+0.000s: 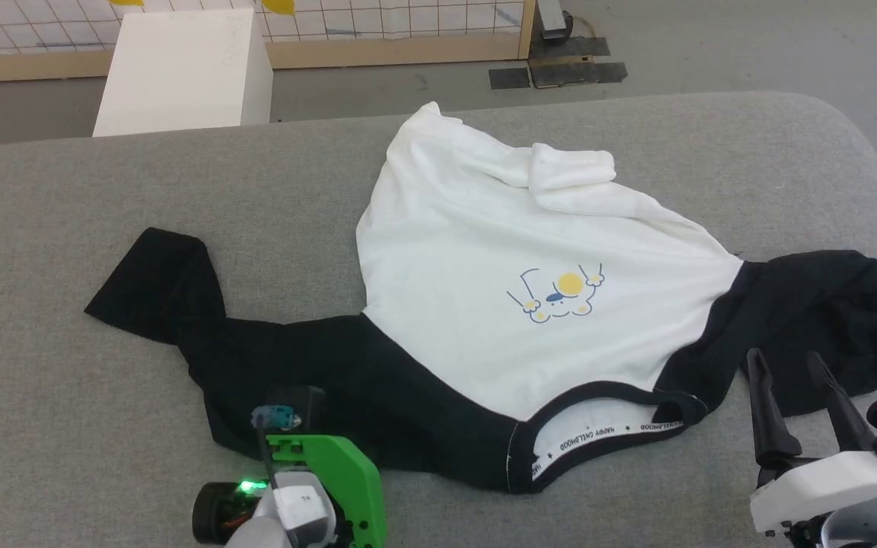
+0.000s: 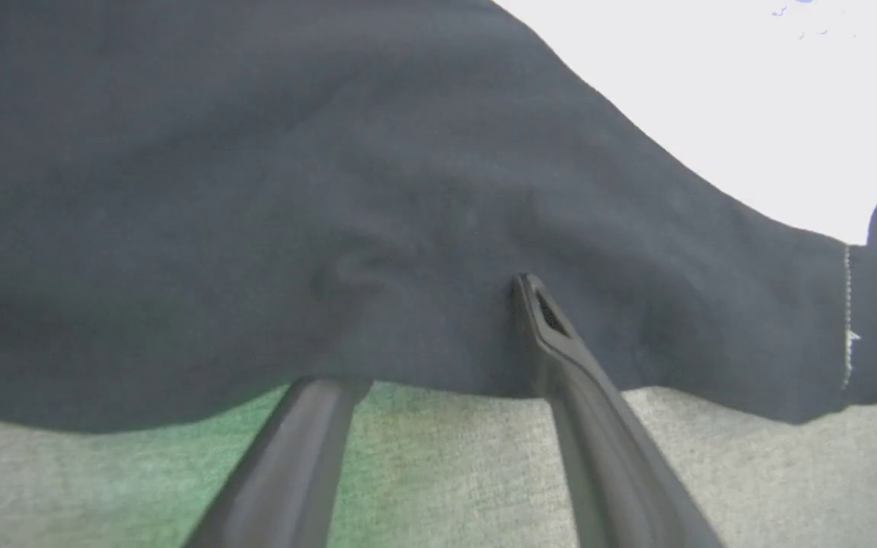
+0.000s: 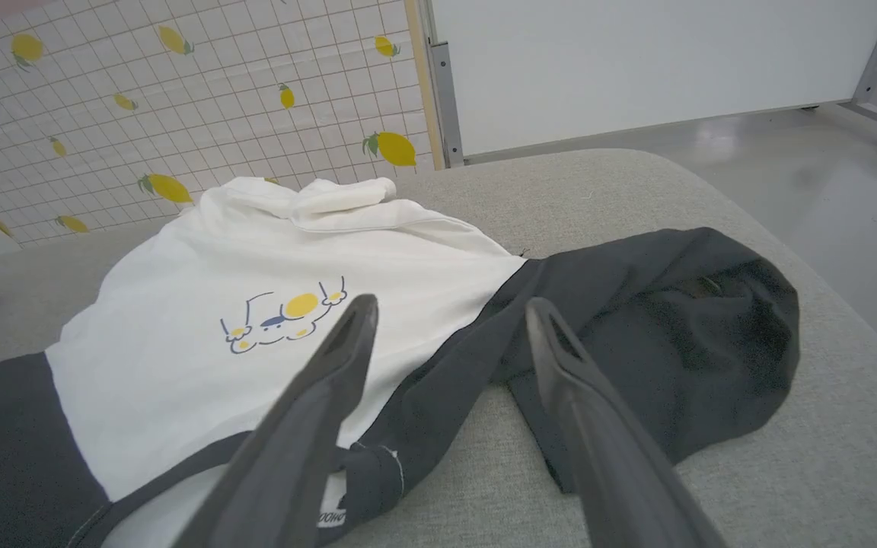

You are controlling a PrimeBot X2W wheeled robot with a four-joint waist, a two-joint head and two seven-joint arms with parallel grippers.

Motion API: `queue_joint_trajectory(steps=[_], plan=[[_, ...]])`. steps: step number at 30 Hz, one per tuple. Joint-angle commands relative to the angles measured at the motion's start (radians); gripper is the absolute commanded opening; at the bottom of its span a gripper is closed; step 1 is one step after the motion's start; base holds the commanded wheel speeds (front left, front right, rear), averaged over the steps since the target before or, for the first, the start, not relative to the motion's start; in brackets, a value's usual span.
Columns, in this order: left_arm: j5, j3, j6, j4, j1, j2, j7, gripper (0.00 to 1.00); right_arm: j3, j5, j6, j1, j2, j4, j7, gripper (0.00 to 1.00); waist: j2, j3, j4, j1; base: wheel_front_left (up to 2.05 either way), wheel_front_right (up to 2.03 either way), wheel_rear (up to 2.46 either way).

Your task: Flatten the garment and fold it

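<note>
My left claw (image 2: 431, 335) is spread across the black sleeve hem of the garment (image 1: 484, 251) (one fingertip hidden by the cloth). My right claw (image 1: 785, 358), also spread, hovers at the bunched sleeve at four o'clock. The garment sprawls collar-nearest on the grey cushion (image 1: 65, 380). A white box (image 1: 180, 68) stands beyond at eleven o'clock.

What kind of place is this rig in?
Probably a robot test lab mocked up as a home: a lemon-print tiled backdrop panel, a white partition on casters over bare grey floor, and the T-shirt laid on a grey padded surface.
</note>
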Motion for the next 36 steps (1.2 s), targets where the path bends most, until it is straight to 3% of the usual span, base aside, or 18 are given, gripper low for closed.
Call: queue_joint_trajectory(steps=[1,11,18,27,33,36], plan=[[-0.003,0.011,0.002,0.020,0.004,0.010,-0.014,0.00,0.001,-0.001,-0.001,-0.012,0.000,-0.001,0.002,1.00,0.0108,-0.002,0.000,0.0000,0.00,0.00,0.00],[-0.043,0.138,0.064,-0.012,0.084,0.050,-0.139,0.00,0.003,-0.010,-0.001,-0.001,0.000,-0.011,0.025,1.00,0.0108,-0.018,0.029,0.0000,0.00,0.00,0.00],[-0.037,0.250,0.117,-0.034,0.104,0.121,-0.231,0.00,0.030,0.020,-0.001,0.026,0.000,-0.007,0.155,1.00,0.0108,-0.014,0.046,0.0000,0.00,0.00,0.00],[-0.052,0.267,0.118,-0.039,0.092,0.124,-0.257,0.00,0.100,0.059,-0.001,-0.012,0.000,-0.016,0.241,1.00,0.0108,0.014,0.063,0.0000,0.00,0.00,0.00],[-0.059,0.251,0.110,-0.037,0.075,0.110,-0.262,0.00,0.137,0.067,-0.001,-0.096,0.000,0.034,0.368,1.00,0.0108,0.041,0.079,0.0000,0.00,0.00,0.00],[-0.060,0.242,0.103,-0.030,0.061,0.106,-0.266,0.00,0.130,0.015,-0.001,-0.139,0.000,0.072,0.464,1.00,0.0108,0.053,0.089,0.0000,0.00,0.00,0.00]])
